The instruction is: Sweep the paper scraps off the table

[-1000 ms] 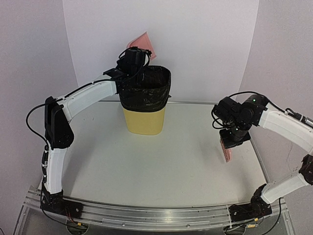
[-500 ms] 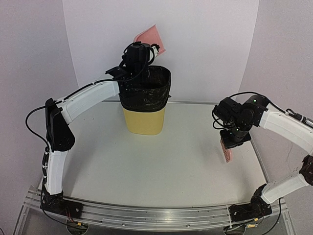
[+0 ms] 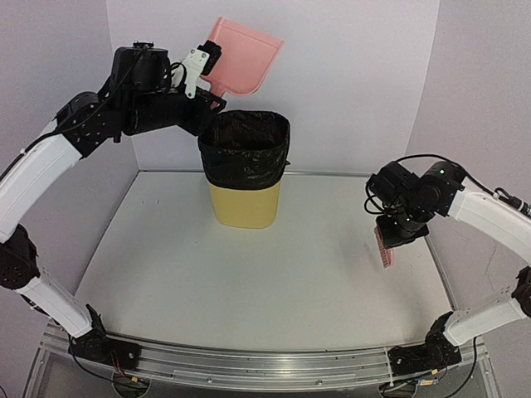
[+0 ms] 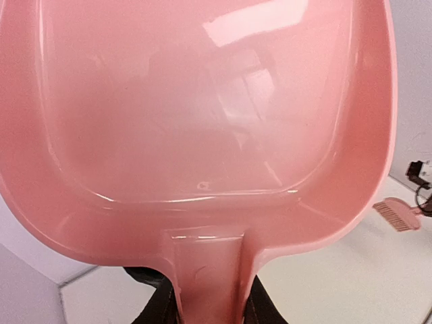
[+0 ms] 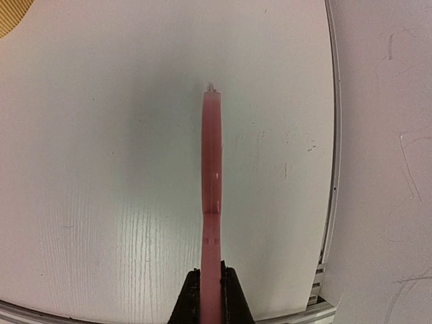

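Note:
No paper scraps show on the white table (image 3: 249,274) in any view. My left gripper (image 3: 202,70) is shut on the handle of a pink dustpan (image 3: 241,58), held high above the back rim of the bin. In the left wrist view the dustpan (image 4: 202,115) fills the frame and its inside is bare, with its handle (image 4: 206,270) pinched in the left gripper (image 4: 206,307). My right gripper (image 3: 392,230) is shut on a pink hand brush (image 3: 383,249), which hangs bristles down over the table's right side. Seen edge-on, the brush (image 5: 211,189) runs up from the right gripper (image 5: 211,297).
A yellow bin lined with a black bag (image 3: 245,170) stands at the back middle of the table. White walls close in the back and both sides. A metal rail (image 3: 249,365) runs along the front edge, and the table's right edge (image 5: 331,169) lies close to the brush.
The left arm has swung up and to the left, lifting the dustpan from the bin's mouth to well above it. The right arm and brush have barely moved.

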Robot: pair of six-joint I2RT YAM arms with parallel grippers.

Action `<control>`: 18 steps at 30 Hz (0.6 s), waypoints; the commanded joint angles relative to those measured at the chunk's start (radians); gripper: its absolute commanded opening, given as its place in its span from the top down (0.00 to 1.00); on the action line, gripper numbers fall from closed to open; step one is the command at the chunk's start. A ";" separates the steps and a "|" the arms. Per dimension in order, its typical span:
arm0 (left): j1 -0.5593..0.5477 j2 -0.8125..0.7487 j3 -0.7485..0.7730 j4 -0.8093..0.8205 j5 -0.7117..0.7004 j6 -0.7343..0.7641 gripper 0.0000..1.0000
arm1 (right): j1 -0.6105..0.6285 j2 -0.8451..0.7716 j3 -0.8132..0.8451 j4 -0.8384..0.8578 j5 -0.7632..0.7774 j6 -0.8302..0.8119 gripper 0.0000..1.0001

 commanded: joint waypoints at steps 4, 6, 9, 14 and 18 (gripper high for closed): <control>-0.110 -0.017 -0.220 -0.032 0.142 -0.337 1.00 | -0.004 -0.163 -0.068 0.131 0.112 0.020 1.00; -0.162 0.007 -0.257 -0.042 0.121 -0.395 1.00 | -0.004 -0.204 -0.087 0.158 0.134 0.018 1.00; -0.258 0.042 -0.340 -0.039 0.062 -0.491 1.00 | -0.004 -0.255 -0.116 0.178 0.165 0.018 1.00; -0.342 0.162 -0.428 0.010 0.087 -0.656 1.00 | -0.004 -0.333 -0.165 0.184 0.202 0.030 1.00; -0.352 0.313 -0.412 0.026 0.157 -0.740 1.00 | -0.004 -0.388 -0.204 0.195 0.223 0.044 1.00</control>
